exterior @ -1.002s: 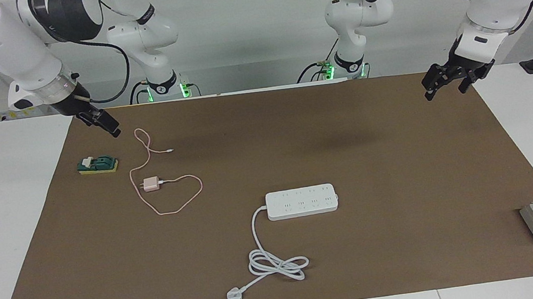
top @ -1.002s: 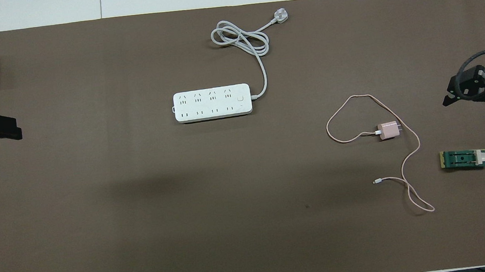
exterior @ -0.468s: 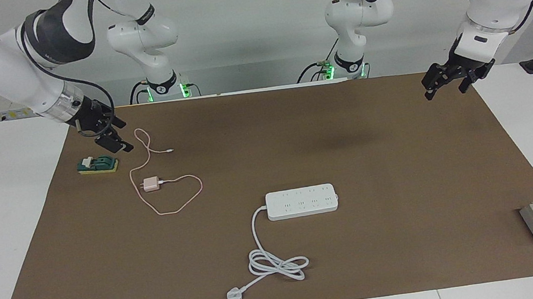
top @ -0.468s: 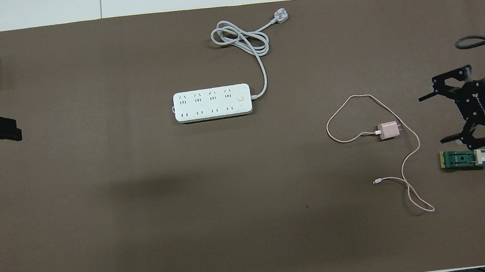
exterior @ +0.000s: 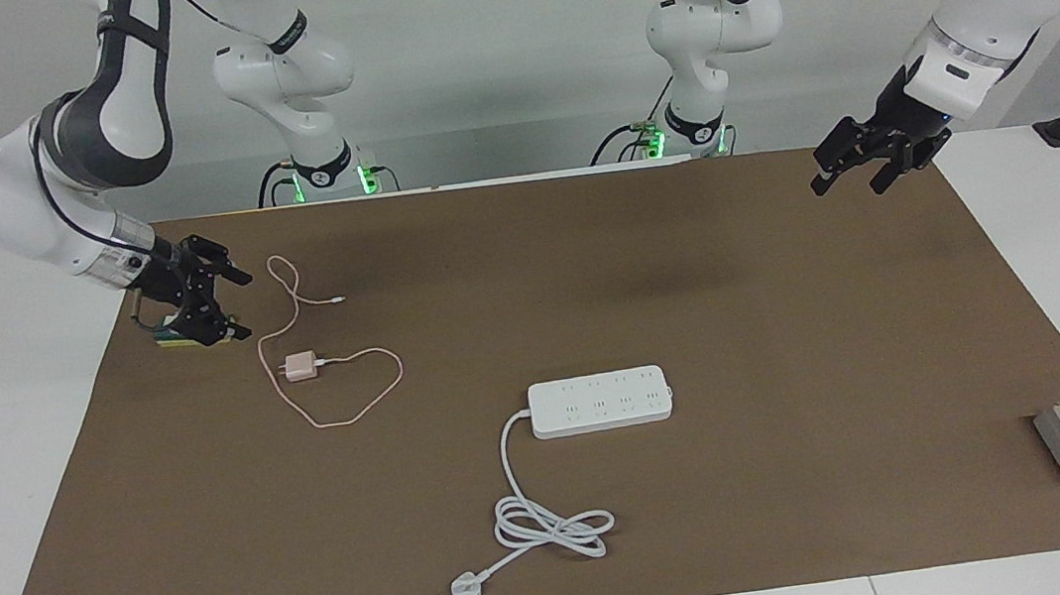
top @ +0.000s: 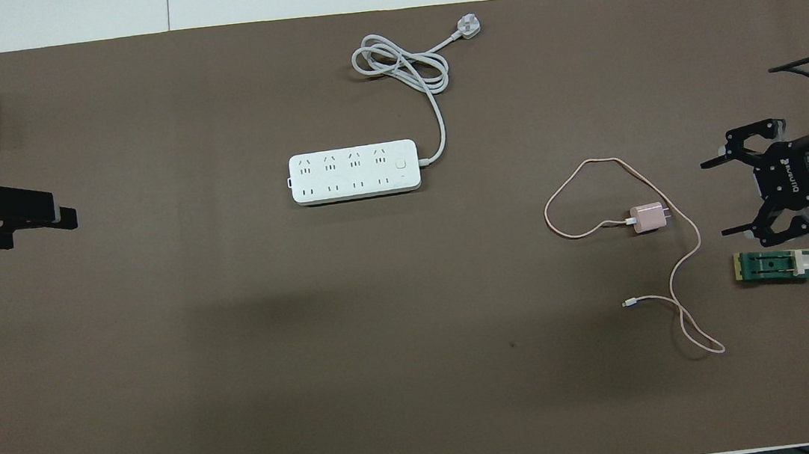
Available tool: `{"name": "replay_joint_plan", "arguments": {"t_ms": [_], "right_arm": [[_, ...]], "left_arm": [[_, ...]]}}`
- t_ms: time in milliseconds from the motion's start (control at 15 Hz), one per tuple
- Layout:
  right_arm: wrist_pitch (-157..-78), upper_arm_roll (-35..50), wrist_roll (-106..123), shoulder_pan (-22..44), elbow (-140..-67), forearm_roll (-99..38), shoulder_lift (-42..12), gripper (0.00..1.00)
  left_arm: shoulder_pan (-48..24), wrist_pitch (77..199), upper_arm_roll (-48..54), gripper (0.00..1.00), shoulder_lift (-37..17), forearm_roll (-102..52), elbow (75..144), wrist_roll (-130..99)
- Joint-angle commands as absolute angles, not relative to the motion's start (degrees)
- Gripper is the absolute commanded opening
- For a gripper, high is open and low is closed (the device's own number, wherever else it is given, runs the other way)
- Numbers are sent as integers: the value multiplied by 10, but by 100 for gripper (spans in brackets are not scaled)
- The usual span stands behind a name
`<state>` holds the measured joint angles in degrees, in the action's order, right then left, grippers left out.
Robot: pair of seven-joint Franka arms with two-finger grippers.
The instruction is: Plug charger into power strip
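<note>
With the right gripper point(exterior: 209, 302) well above the table beside the green block point(top: 777, 265), fingers wide and empty, swing toward the charger point(exterior: 301, 365) lying just beside them, straddling its cube, not the cable; the left gripper point(exterior: 850, 173), fingers wide, is moving, still well apart from the power strip point(exterior: 601, 401).

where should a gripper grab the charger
Grip the charger by its cube body, from above, fingers across the two flat sides. It lies flat; prongs point toward the right arm's end, the cable leaves the other face, so keep off both.
</note>
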<state>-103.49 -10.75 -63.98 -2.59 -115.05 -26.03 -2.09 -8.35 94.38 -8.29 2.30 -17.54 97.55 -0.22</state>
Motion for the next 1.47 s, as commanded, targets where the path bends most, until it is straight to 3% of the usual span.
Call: {"name": "replay_joint_plan", "arguments": {"t_ms": [0, 401, 869, 1203, 1403], "right_arm": [[-1063, -103, -591, -29, -1168, -280, -42, 100], [-1110, -102, -413, -30, -1200, -306, -87, 100], [-1124, -104, -377, -47, -1193, -381, -140, 100], [-1139, -104, -374, -47, -1194, -393, -161, 100], [-1141, -105, -374, -47, -1197, -393, -162, 100]], "left_arm": [[-87, 1015, -79, 100, 69, -237, 1069, 8], [-104, 1078, -78, 100, 69, -492, 1157, 70], [-145, 1106, -78, 100, 5, -737, 1213, 234], [-144, 1058, -79, 100, -25, -871, 1259, 316], [-139, 985, -80, 100, -89, -925, 1259, 418]]}}
